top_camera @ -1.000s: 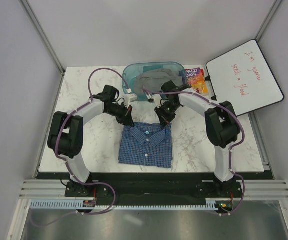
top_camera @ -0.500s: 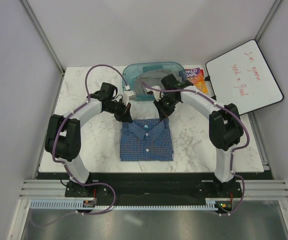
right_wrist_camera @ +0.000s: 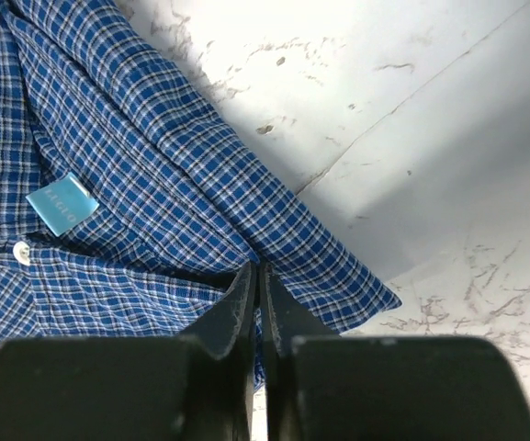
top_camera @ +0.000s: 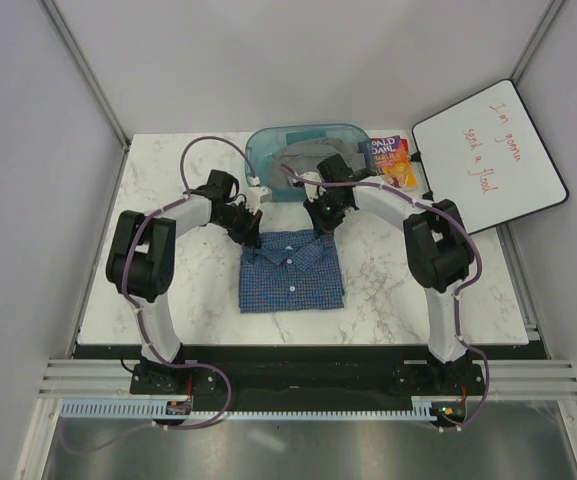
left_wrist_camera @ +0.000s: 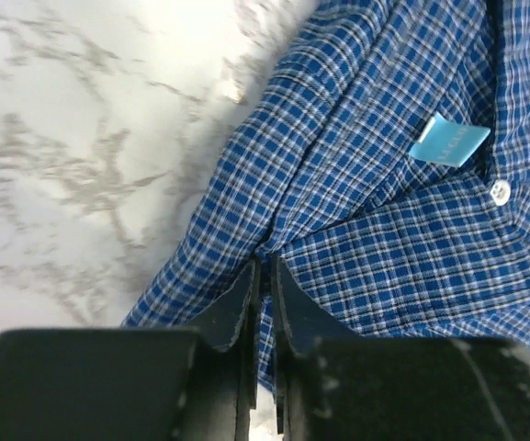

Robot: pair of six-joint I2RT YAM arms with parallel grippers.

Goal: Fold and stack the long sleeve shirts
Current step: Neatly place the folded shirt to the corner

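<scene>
One long sleeve shirt (top_camera: 293, 275), blue fine-checked with collar and white buttons, lies folded in a rectangle mid-table, collar toward the far side. My left gripper (top_camera: 255, 237) sits at its far left corner. In the left wrist view the jaws (left_wrist_camera: 265, 266) are pinched on a fold of the checked cloth (left_wrist_camera: 384, 211). My right gripper (top_camera: 318, 226) sits at the far right corner. Its jaws (right_wrist_camera: 257, 268) are likewise closed on the cloth (right_wrist_camera: 136, 165) near the shoulder edge. A light blue neck label (right_wrist_camera: 62, 204) shows by the collar.
A translucent blue tub (top_camera: 264, 150) holding grey cloth (top_camera: 303, 160) stands just behind the shirt. A colourful book (top_camera: 393, 160) lies to the tub's right, and a whiteboard (top_camera: 488, 155) leans at the table's far right corner. Bare marble (top_camera: 168, 290) flanks the shirt.
Both grippers have drawn the folded shirt a short way toward the far side and the tub. They stay at its far corners.
</scene>
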